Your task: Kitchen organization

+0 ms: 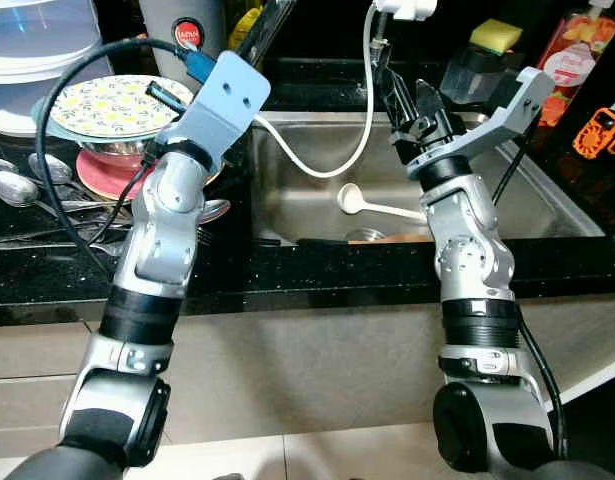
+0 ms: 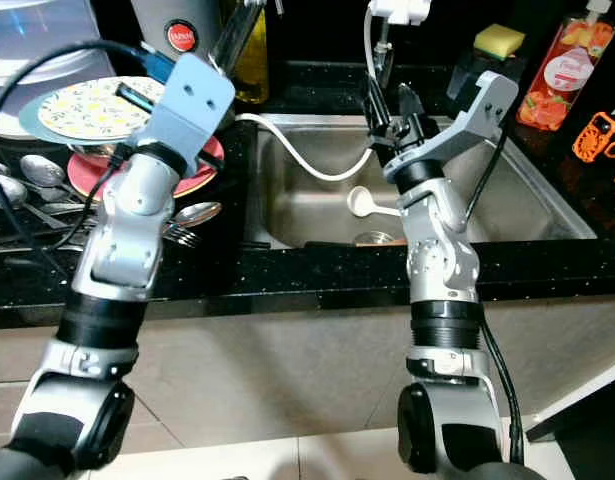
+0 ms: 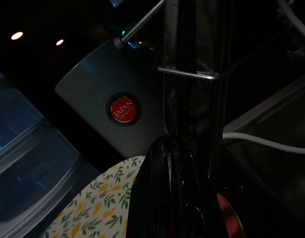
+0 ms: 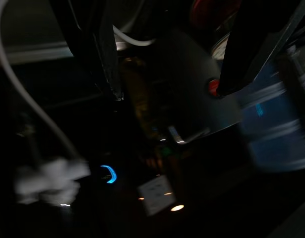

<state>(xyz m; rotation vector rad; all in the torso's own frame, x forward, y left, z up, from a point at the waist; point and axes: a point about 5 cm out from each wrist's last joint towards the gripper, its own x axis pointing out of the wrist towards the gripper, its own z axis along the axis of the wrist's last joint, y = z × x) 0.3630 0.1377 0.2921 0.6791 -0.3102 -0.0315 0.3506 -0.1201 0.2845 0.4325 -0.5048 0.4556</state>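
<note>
Lying in the steel sink (image 1: 547,200), the white ladle (image 1: 372,205) sits at about seven o'clock from the right gripper (image 1: 407,105), below it and apart. Its round bowl points toward nine o'clock, its thin handle toward three. The right gripper's two black fingers (image 4: 100,54) are spread, grasping nothing, beside the white hose (image 1: 337,160). The left gripper (image 1: 257,40) is raised over the floral plate (image 1: 107,105) toward the steel canister (image 3: 117,114); whether its fingers are parted cannot be told. Spoons (image 1: 27,185) lie at nine o'clock on the black counter (image 1: 317,280).
</note>
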